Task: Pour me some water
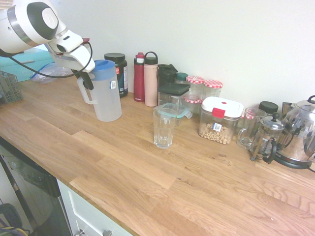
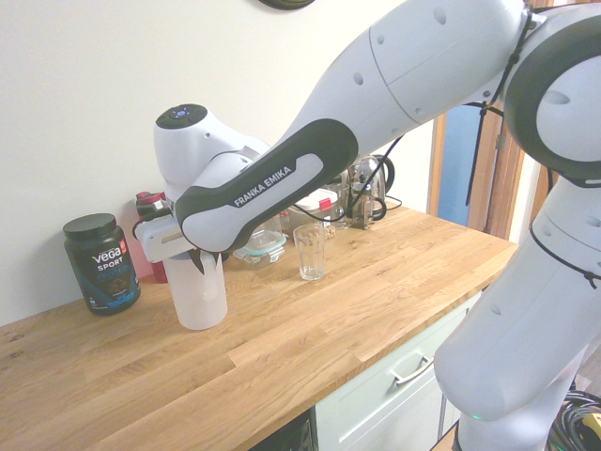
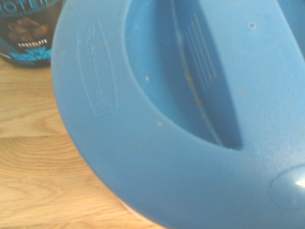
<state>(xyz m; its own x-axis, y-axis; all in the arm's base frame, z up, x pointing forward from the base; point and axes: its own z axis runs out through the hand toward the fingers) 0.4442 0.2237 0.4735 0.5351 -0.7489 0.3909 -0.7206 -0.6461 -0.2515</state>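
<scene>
Blue-lidded translucent pitcher point(image 1: 106, 93) stands upright on the oak counter point(image 1: 123, 162), used here as landmark. Gripper point(image 1: 87, 81) sits at the pitcher's handle side, just under the lid rim, fingers clamped shut on the handle; arm angles down toward it from the side away from the glass. Pitcher base looks to be touching the counter, can't be fully sure. Wrist view is nearly all blue lid point(image 3: 190, 119), close and blurry, with wood grain and part of the dark tub beside it.

Empty clear glass point(image 1: 163, 128) stands well apart from the pitcher, toward the counter's middle, upright. Black protein tub point(image 1: 118, 73) is just behind the pitcher by the wall. Red bottle point(image 1: 139, 77) and pink bottle point(image 1: 151, 79) stand beyond the tub, further from the pitcher.
</scene>
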